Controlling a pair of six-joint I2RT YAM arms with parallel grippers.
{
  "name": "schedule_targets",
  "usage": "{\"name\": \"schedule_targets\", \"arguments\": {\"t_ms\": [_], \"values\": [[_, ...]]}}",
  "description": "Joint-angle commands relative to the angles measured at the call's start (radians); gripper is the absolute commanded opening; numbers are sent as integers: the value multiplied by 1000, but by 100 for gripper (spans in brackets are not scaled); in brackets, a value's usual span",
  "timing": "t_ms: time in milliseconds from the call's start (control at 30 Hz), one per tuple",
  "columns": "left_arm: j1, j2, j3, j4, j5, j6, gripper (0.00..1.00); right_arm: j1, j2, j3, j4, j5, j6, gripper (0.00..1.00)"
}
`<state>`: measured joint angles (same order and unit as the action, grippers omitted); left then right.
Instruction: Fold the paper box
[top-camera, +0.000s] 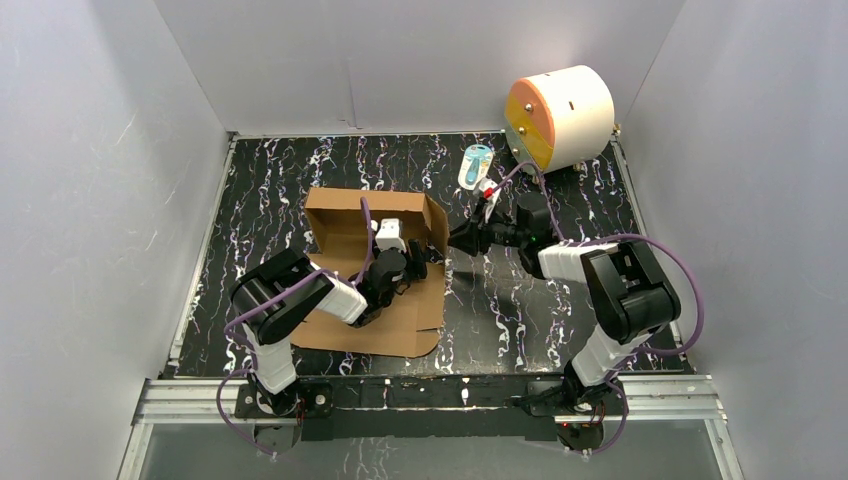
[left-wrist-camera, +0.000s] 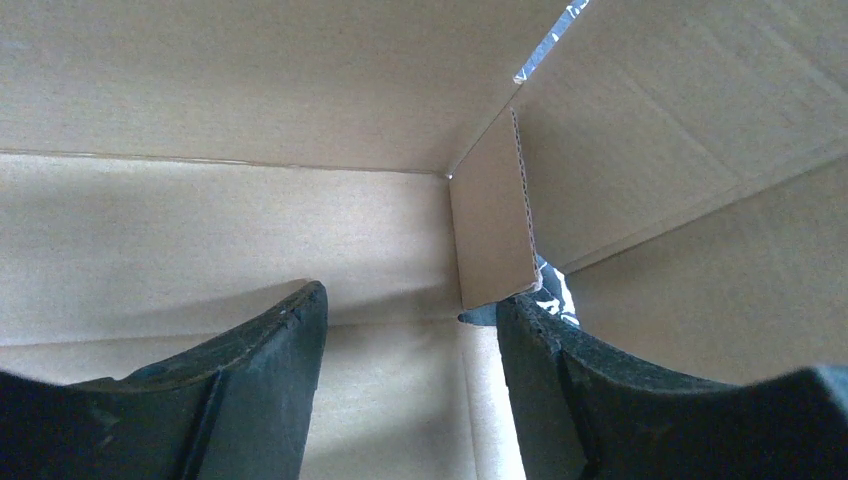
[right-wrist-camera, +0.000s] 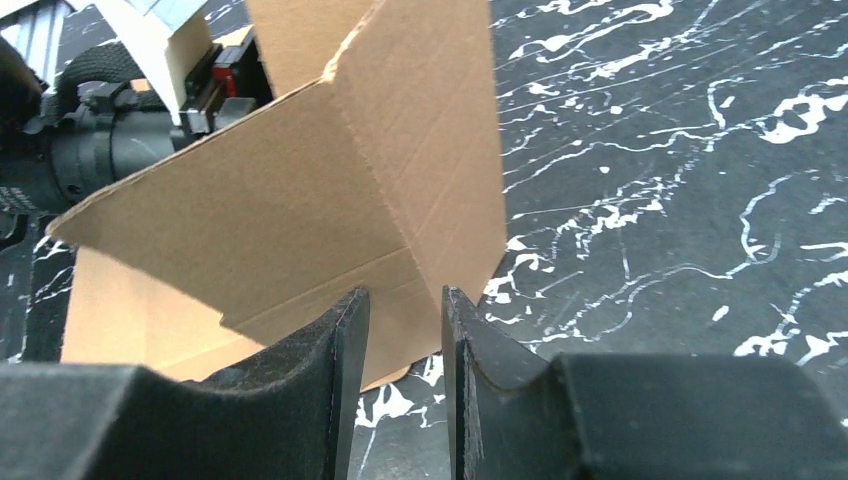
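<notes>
The paper box (top-camera: 345, 228) is brown cardboard, partly raised on the black marbled table, with its back and right walls standing and a flat panel lying toward the arms. My left gripper (top-camera: 418, 257) reaches inside the box near the right wall. In the left wrist view it (left-wrist-camera: 412, 297) is open over the box floor (left-wrist-camera: 250, 230), with nothing between its fingers, and its right fingertip (left-wrist-camera: 520, 315) meets the bottom edge of a small corner flap (left-wrist-camera: 492, 225). My right gripper (top-camera: 457, 240) is outside the right wall, pointing at it. Its narrowly open fingers (right-wrist-camera: 403, 300) are just short of the wall (right-wrist-camera: 330, 190).
A white-and-orange cylinder (top-camera: 558, 118) lies at the back right. A small blue-and-white item (top-camera: 475, 165) sits on the table beside it. Grey enclosure walls stand on three sides, and a metal rail (top-camera: 430, 395) runs along the near edge.
</notes>
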<state>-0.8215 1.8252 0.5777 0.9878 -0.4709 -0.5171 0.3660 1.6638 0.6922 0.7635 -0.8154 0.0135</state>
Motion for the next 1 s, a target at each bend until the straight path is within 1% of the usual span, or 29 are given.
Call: {"name": "schedule_targets", "arguments": {"t_ms": [0, 333, 500, 700, 833, 967], "values": [[4, -24, -10, -18, 30, -20, 61, 22, 13, 45, 69, -57, 14, 42], [5, -101, -40, -18, 49, -4, 64, 60, 63, 53, 140, -9, 41, 42], [5, -171, -80, -38, 43, -6, 65, 69, 82, 61, 149, -10, 42, 42], [5, -284, -127, -101, 49, -26, 67, 80, 88, 59, 148, -6, 37, 43], [4, -388, -150, -191, 51, -52, 68, 85, 95, 64, 149, -6, 36, 43], [6, -535, -115, -420, 56, -63, 70, 85, 97, 72, 148, -8, 34, 43]]}}
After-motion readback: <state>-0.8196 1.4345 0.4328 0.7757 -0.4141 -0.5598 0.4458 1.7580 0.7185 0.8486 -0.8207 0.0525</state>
